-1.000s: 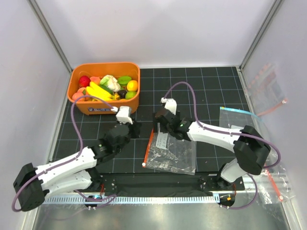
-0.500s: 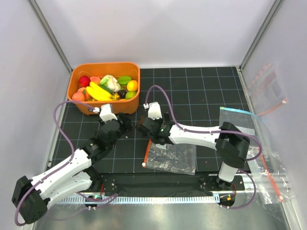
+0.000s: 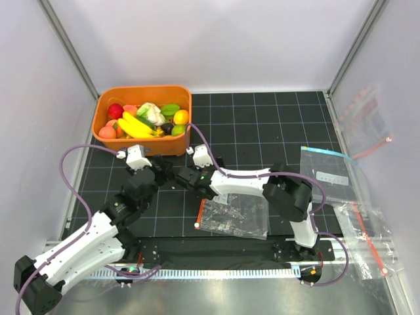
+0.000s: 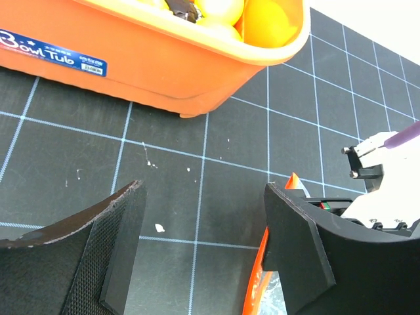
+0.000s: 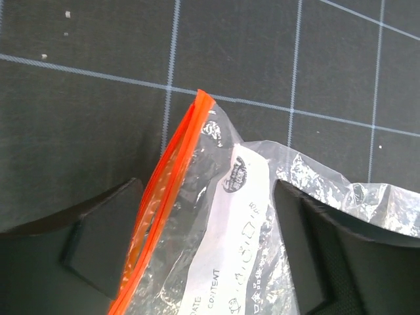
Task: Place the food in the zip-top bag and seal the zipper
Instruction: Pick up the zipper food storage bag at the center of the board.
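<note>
Blue sticker (image 4: pixel 52 49) on orange tub (image 4: pixel 170 65): "Bowl Tub". White panel (image 5: pixel 244 210) on zip-top bag (image 5: pixel 315 190): "DATE", "CONTENT".

The zip-top bag (image 5: pixel 252 197) is running off the right wrist view's bottom edge, and the orange tub (image 4: pixel 164 65) is being cropped along the left wrist view's top.

One orange tub (image 3: pixel 172 144) of food (image 3: pixel 134 125); one zip-top bag (image 3: pixel 236 213); three other clear bags (image 3: pixel 328 172); two arms (image 3: pixel 92 236)

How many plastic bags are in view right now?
4: the crinkly zip-top bag centred on the mat; a flat blue-edged bag right of it; a red-strip bag against the right wall; another past the mat's near-right corner. More may be stacked there.
</note>
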